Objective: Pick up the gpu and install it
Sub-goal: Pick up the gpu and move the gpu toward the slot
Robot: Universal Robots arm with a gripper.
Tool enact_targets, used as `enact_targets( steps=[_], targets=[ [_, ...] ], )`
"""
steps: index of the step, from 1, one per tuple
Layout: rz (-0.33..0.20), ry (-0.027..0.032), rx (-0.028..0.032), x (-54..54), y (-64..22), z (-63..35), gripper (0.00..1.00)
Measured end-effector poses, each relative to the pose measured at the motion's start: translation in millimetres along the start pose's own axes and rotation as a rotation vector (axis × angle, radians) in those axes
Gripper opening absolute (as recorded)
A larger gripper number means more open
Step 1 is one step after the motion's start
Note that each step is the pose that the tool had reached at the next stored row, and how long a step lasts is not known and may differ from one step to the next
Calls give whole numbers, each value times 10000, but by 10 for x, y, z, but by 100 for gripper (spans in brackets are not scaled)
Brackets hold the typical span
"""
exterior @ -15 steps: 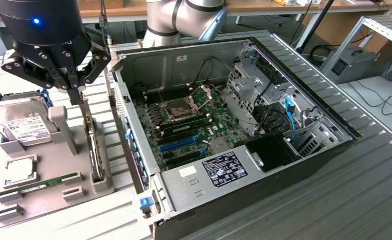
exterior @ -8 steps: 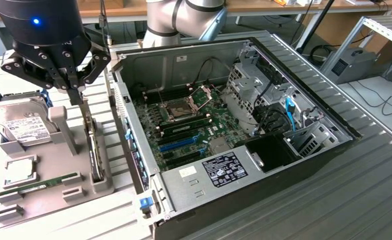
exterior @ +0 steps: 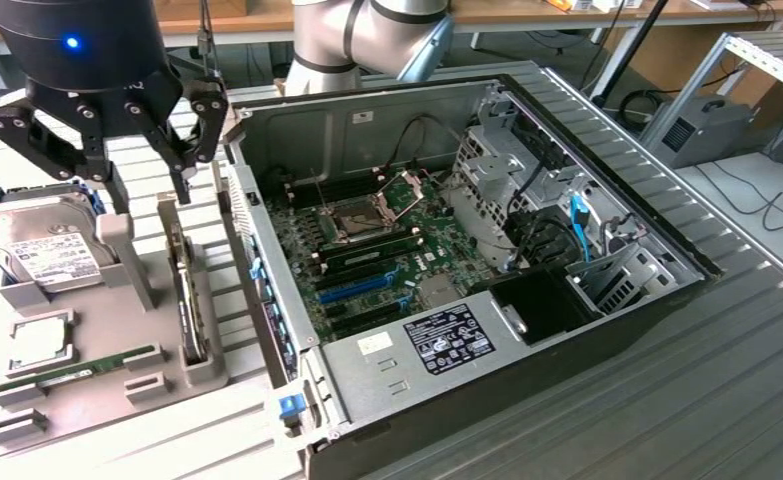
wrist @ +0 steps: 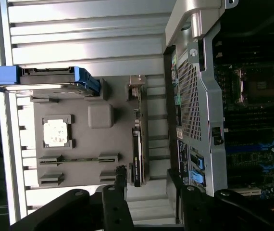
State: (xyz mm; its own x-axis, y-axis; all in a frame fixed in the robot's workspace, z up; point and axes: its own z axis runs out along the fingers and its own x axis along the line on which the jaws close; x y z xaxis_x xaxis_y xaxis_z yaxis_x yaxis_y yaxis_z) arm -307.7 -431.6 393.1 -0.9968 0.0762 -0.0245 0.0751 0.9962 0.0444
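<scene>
The gpu is a thin dark card standing on edge in a slot of the grey holder, beside the open computer case. In the wrist view the gpu runs along the holder's edge nearest the case. My gripper hangs above the card, a little over it and not touching it. Its jaws are open with nothing between them. In the wrist view the gripper has one dark finger on each side of the card's line.
The holder also carries a silver hard drive, a square processor and a green memory stick. Inside the case lies the motherboard with blue expansion slots. The case wall stands close beside the gpu.
</scene>
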Motion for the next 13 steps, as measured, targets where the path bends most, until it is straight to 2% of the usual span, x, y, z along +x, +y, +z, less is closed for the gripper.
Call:
enact_targets(
  steps=[1,2,7,13],
  targets=[
    [0,0,0,0,0,0,48],
    [0,0,0,0,0,0,54],
    [0,-1,-1,0,0,8,54],
    [1,0,-3,2,-3,72,54]
  ],
)
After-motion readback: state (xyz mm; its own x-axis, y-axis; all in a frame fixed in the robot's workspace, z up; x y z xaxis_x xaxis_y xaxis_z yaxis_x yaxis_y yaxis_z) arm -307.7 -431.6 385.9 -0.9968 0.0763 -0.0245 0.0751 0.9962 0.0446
